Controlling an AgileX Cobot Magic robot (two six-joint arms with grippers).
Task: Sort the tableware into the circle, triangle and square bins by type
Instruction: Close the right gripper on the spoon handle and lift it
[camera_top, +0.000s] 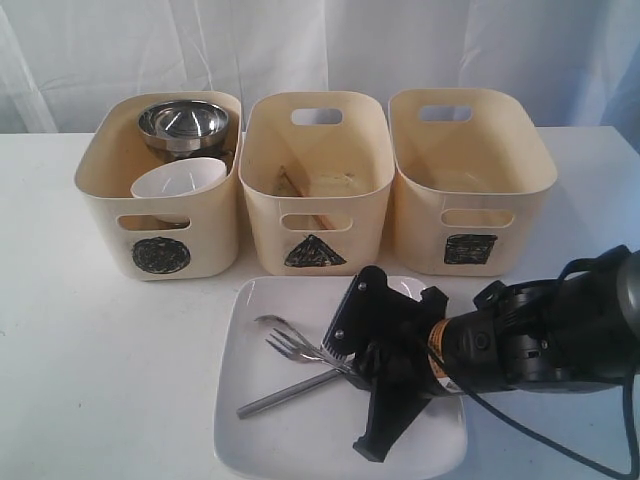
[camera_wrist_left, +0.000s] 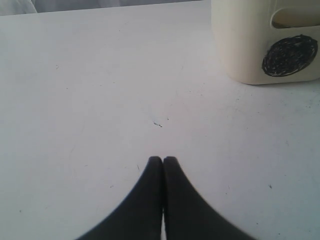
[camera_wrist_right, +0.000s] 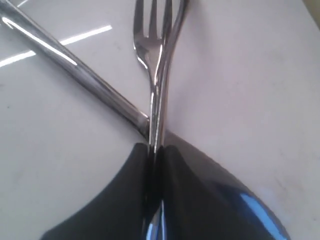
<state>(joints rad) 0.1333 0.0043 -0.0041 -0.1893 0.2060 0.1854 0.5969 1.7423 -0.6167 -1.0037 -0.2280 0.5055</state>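
A large white square plate (camera_top: 250, 420) lies in front of the bins with steel cutlery on it: a fork and a spoon crossing a straight handle (camera_top: 285, 395). My right gripper (camera_top: 352, 362) is low over the plate and shut on the spoon's handle (camera_wrist_right: 152, 30); the gripper (camera_wrist_right: 155, 149) pinches it edge-on, and the other handle (camera_wrist_right: 75, 65) passes beside the fingertips. The circle bin (camera_top: 160, 255) holds a large steel bowl (camera_top: 183, 122) and a small white bowl (camera_top: 178, 180). Wooden chopsticks (camera_top: 295, 185) lie in the triangle bin (camera_top: 315, 250). My left gripper (camera_wrist_left: 163, 160) is shut on nothing above bare table.
The square bin (camera_top: 470, 248) stands at the right of the row. The circle bin's front corner (camera_wrist_left: 270, 45) shows in the left wrist view, well apart from the left fingertips. A white curtain hangs behind the white table (camera_top: 80, 350). The right arm's black body (camera_top: 560, 335) stretches over the table's right side.
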